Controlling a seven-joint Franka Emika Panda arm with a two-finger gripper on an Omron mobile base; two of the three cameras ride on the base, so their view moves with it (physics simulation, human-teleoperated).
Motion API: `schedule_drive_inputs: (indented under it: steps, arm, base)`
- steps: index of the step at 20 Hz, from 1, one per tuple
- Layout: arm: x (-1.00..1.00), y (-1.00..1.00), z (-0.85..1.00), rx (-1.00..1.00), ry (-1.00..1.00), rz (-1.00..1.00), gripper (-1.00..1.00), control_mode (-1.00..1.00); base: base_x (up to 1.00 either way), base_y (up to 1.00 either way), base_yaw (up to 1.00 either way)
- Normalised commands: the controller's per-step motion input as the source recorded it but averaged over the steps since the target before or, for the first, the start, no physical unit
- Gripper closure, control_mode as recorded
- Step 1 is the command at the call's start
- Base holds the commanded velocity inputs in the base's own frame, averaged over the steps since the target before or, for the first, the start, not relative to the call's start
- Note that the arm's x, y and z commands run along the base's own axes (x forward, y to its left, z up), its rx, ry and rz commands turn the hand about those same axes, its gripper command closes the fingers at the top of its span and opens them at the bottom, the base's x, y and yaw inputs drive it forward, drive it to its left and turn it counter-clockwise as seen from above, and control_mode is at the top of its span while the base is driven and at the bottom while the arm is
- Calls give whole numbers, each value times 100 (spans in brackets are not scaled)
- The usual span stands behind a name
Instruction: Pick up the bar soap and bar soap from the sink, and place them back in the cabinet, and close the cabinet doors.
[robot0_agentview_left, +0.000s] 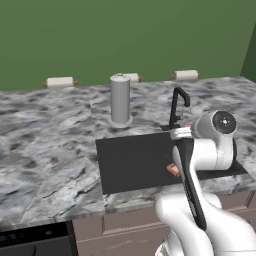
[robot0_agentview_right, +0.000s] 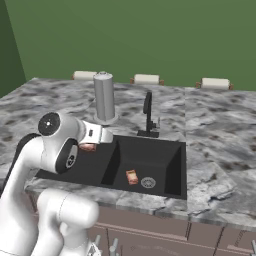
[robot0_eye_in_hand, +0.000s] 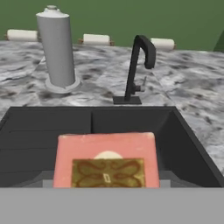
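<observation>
Pincer: mine, clenched on one bar soap, lifted above the sink for carrying to the cabinet.
Second bar soap: lying on the basin floor beside the drain.

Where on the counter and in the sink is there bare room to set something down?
Bare stone runs left of the sink and the grey canister, and right of the faucet. In the basin, a bar soap lies beside the drain; the hand carries another bar soap over its left end.
</observation>
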Motion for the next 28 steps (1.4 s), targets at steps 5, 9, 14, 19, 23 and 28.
schedule_drive_inputs:
  steps: [5,9,14,19,23,28]
  arm:
    - [-36,24,37,0,0,3,100,-100]
    - [-44,3,12,0,0,9,100,-100]
    - [-41,6,10,0,0,9,100,-100]
    - [-32,18,15,0,-1,2,100,-100]
    - [-14,14,27,0,-2,0,100,-100]
    - [-2,4,36,0,-3,-2,100,-100]
  base:
    - [0,0,0]
    - [0,0,0]
    - [0,0,0]
    - [0,0,0]
    - [0,0,0]
    - [0,0,0]
